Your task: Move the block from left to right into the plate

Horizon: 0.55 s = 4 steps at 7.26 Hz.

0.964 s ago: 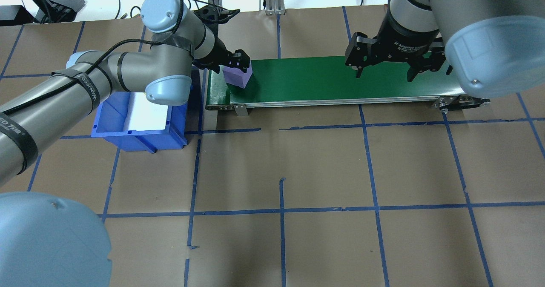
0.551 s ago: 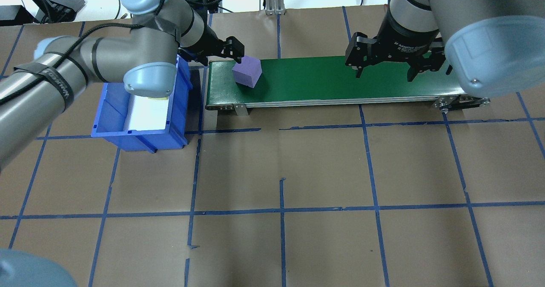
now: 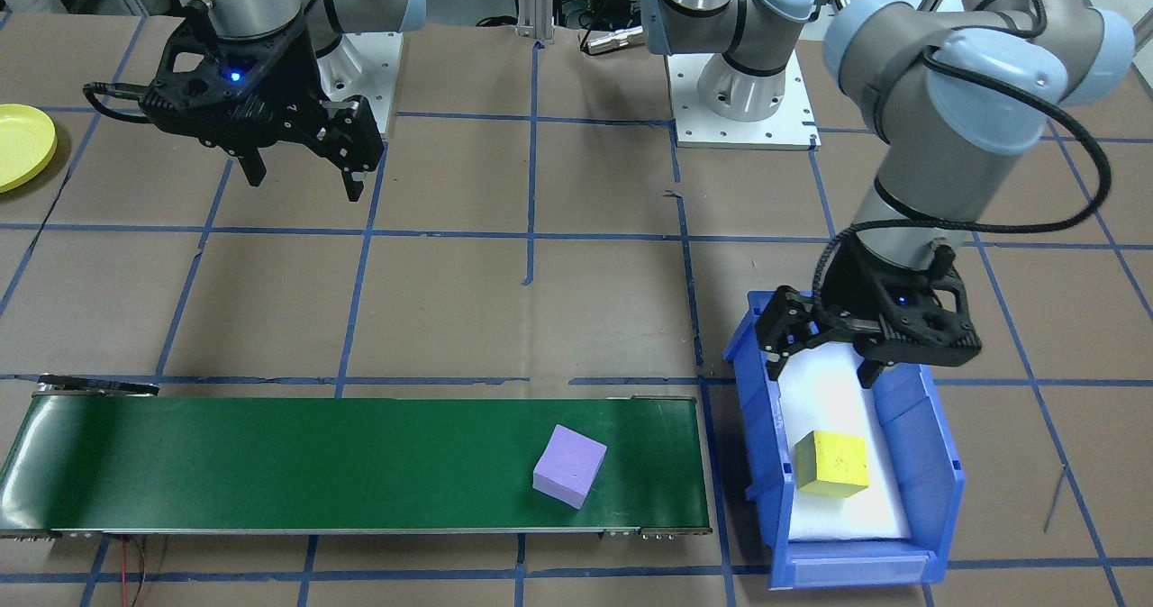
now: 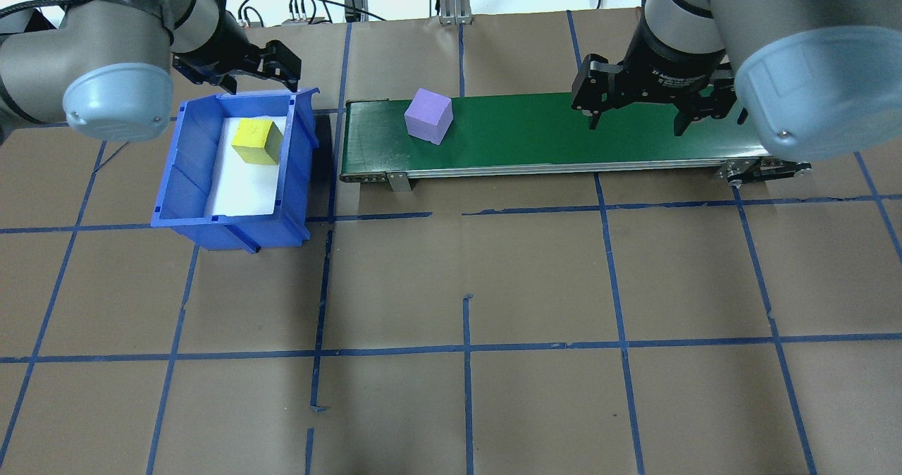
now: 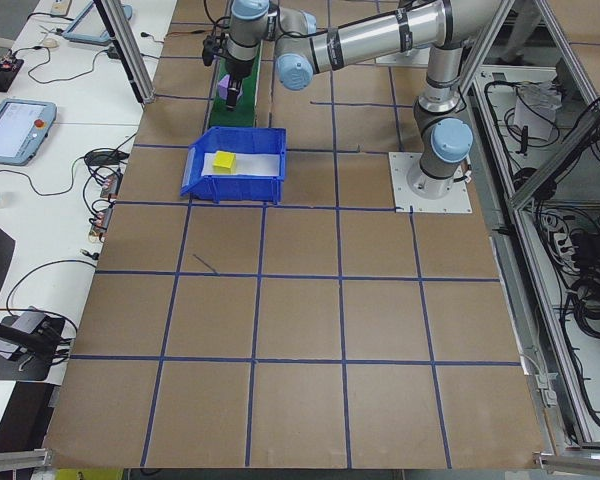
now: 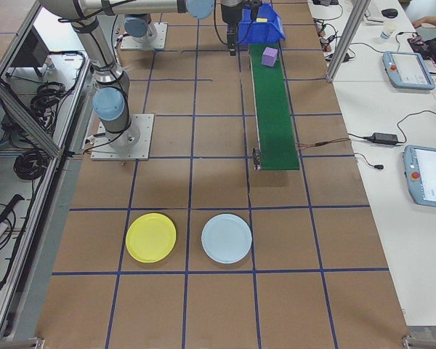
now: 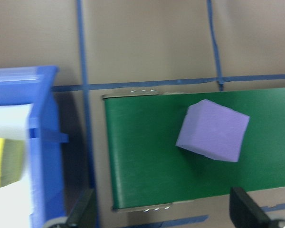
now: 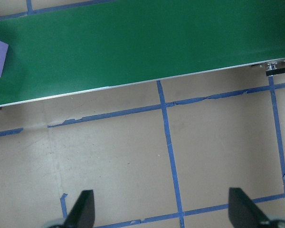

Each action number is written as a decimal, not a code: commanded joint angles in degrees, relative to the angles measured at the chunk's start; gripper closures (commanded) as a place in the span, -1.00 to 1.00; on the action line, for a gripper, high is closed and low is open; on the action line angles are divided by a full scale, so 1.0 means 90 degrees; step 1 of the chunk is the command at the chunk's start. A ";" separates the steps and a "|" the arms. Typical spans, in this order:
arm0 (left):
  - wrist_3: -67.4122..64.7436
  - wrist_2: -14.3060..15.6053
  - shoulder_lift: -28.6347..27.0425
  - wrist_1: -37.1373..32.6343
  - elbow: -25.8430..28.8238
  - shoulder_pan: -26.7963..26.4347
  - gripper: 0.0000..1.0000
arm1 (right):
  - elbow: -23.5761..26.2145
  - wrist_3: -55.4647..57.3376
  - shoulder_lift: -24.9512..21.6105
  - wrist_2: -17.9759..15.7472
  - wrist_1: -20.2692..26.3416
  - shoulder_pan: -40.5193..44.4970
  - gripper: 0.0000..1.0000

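Note:
The purple block (image 4: 428, 115) rests alone near the left end of the green conveyor belt (image 4: 564, 133); it also shows as the block (image 3: 569, 466) and the block (image 7: 213, 130). My left gripper (image 4: 262, 77) hangs open and empty over the far end of the blue bin (image 4: 163, 179), left of the block and apart from it. My right gripper (image 4: 637, 126) hovers open and empty above the table on my side of the belt. The yellow plate (image 6: 151, 237) lies on the table beyond the belt's right end, also seen as the plate (image 3: 22, 146).
A yellow block (image 4: 257, 142) lies on white padding inside the blue bin (image 3: 937, 463). A pale blue plate (image 6: 227, 238) sits beside the yellow one. Brown paper with a blue tape grid covers the table. Cables and devices line the far edge.
My left gripper has come off the purple block and drawn back left to above the bin. The block has shifted right along the belt. The right arm has not moved.

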 commanded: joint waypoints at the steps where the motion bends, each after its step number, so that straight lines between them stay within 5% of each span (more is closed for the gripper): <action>1: 0.0866 -0.0008 -0.0476 -0.0001 -0.0062 0.0532 -1.00 | 0.0021 -0.0092 0.0013 -0.0024 -0.0020 -0.0069 -1.00; 4: 0.0839 -0.0017 -0.1386 0.0397 0.0035 0.0543 -1.00 | -0.0766 -0.0909 0.0935 0.0364 -0.0118 -0.1022 -1.00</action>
